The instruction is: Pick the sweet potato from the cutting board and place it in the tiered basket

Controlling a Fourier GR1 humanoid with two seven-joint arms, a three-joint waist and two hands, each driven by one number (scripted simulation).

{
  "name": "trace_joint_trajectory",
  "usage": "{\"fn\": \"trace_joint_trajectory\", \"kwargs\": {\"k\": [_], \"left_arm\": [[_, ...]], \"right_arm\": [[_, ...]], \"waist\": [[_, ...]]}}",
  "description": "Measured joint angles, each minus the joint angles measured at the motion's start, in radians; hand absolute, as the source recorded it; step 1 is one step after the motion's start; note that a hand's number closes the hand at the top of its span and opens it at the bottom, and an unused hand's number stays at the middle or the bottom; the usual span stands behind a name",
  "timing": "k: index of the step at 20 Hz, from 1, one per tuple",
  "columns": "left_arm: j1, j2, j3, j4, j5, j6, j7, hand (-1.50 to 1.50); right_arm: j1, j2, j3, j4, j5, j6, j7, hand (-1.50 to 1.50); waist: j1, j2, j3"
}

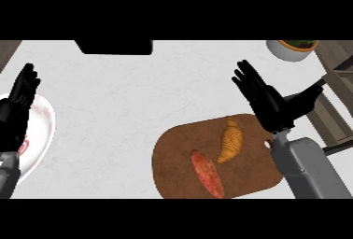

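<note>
Counter [138, 102]: white with faint grey marbling; board [172, 158]: plain brown. Sweet potato [208, 174]: reddish-pink with mottled speckling; croissant [230, 140]: golden-orange with darker ridged banding. Plate [43, 126] at left: white with red markings; pot [289, 50] at far right: white, holding green and brown; both hands, left [19, 100] and right [265, 98]: black on grey forearms.

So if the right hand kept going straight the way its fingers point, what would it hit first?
Probably nothing: the right hand points up-left over bare counter, toward the dark object at the far edge. Height is unclear.
</note>
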Motion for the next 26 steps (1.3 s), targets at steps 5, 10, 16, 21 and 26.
{"fn": "trace_joint_trajectory", "kwargs": {"k": [5,10,16,21,26], "left_arm": [[-0.008,-0.034,-0.018,0.045,-0.041,0.012,-0.004,0.0],[0.029,-0.049,-0.03,0.063,-0.057,0.017,0.015,0.0],[0.038,-0.083,-0.061,0.076,-0.081,0.017,0.025,0.0],[0.031,-0.094,-0.064,0.097,-0.084,0.006,0.015,0.0],[0.007,-0.098,-0.072,0.096,-0.092,-0.003,0.027,0.0]], "right_arm": [[0.089,0.004,0.029,-0.128,0.032,-0.046,0.043,1.5],[0.202,-0.064,-0.013,-0.109,0.164,-0.22,0.072,-1.5],[0.413,-0.141,0.037,-0.341,0.334,-0.414,0.203,-1.5],[0.443,-0.316,0.094,-0.545,0.401,-0.334,0.418,-1.5],[0.364,-0.483,0.141,-0.663,0.389,-0.154,0.642,-1.5]], "waist": [[0.006,-0.002,0.033],[-0.036,-0.006,0.04],[-0.019,-0.007,0.044],[-0.002,-0.006,0.043],[0.018,-0.003,0.043]]}}
